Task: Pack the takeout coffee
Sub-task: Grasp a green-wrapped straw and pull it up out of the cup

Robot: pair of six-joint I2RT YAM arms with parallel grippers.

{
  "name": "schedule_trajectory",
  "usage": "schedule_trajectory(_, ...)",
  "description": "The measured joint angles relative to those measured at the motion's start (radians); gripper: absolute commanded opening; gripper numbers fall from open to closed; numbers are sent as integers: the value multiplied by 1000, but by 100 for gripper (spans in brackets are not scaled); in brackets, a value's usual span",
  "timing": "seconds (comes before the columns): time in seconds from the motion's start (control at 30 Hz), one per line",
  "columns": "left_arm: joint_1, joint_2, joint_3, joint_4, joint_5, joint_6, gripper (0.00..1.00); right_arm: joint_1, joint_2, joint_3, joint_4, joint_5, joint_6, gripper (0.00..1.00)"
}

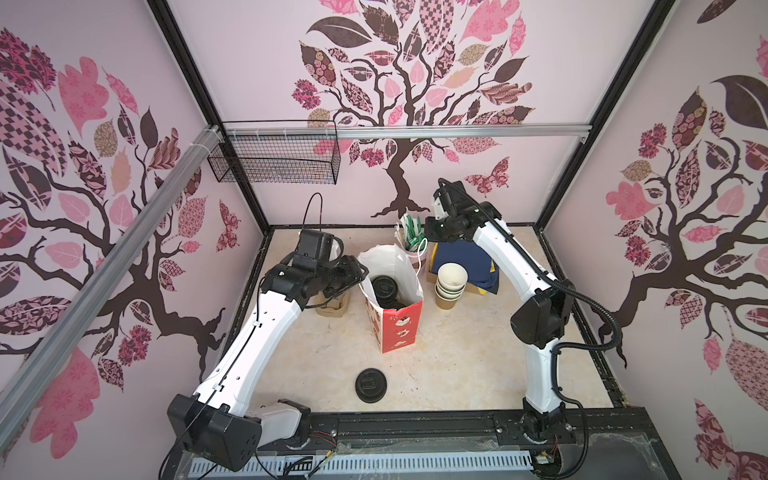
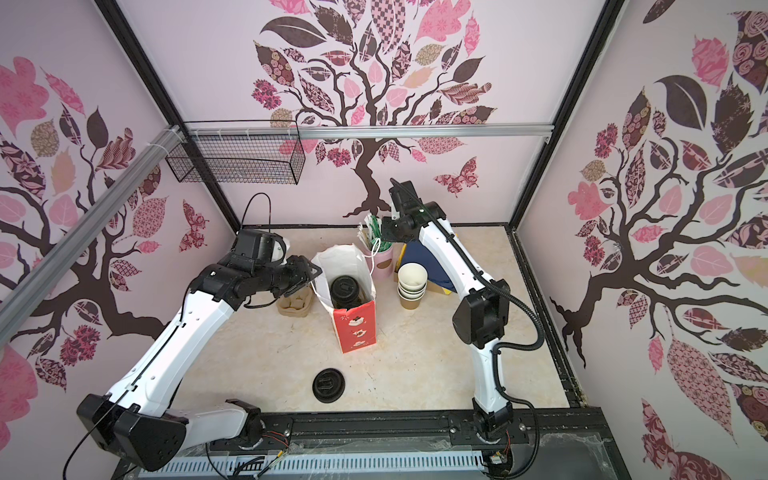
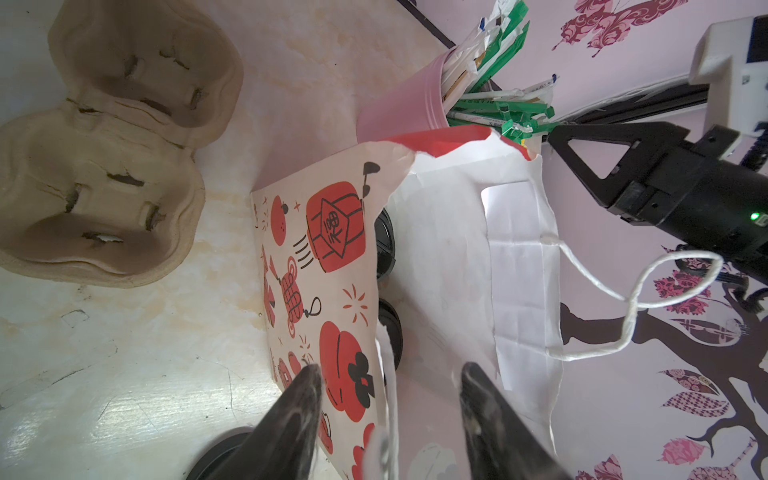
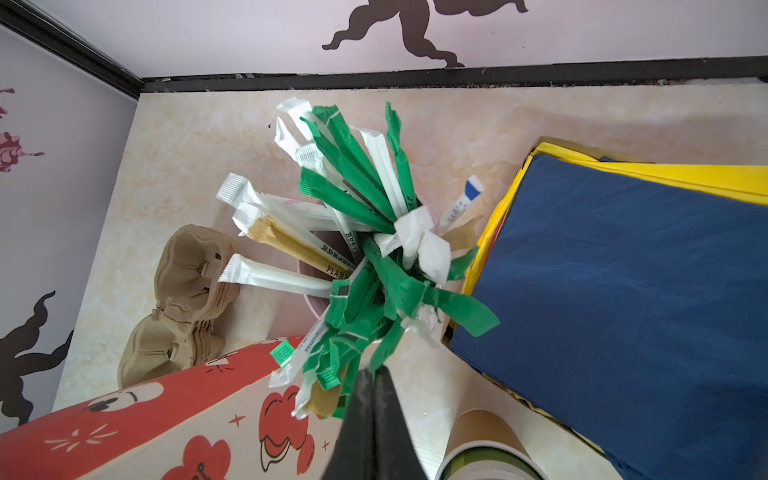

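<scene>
The takeout coffee, two cups with black lids (image 1: 384, 286) (image 2: 345, 289) (image 3: 384, 245), stands inside the open red-and-white paper bag (image 1: 395, 328) (image 2: 355, 328). My left gripper (image 1: 361, 272) (image 2: 313, 274) (image 3: 392, 370) is open at the bag's left rim. One finger is outside the printed wall and the other is inside, with the wall's edge and a white handle between them. My right gripper (image 1: 425, 240) (image 2: 384, 237) (image 4: 376, 372) hangs over the pink cup of sachets (image 1: 411, 245) (image 4: 374, 232). It is shut on the end of a green sachet (image 4: 388, 345).
A beige pulp carrier (image 1: 330, 307) (image 3: 104, 166) lies left of the bag. A loose black lid (image 1: 371, 385) sits near the front. Stacked empty cups (image 1: 451, 286) and blue and yellow napkins (image 4: 623, 291) are at the right. A wire basket (image 1: 274, 162) hangs on the back rail.
</scene>
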Motion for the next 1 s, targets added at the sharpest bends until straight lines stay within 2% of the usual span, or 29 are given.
schedule_trajectory(0.2,0,-23,0,8,-14,17,60,0,-21,0,-14,-3,0,0)
schedule_trajectory(0.57,0,-38,0,32,-22,26,62,0,-172,0,-18,-20,0,0)
schedule_trajectory(1.0,0,-77,0,75,-26,73,65,0,-178,10,-26,-32,-1,0)
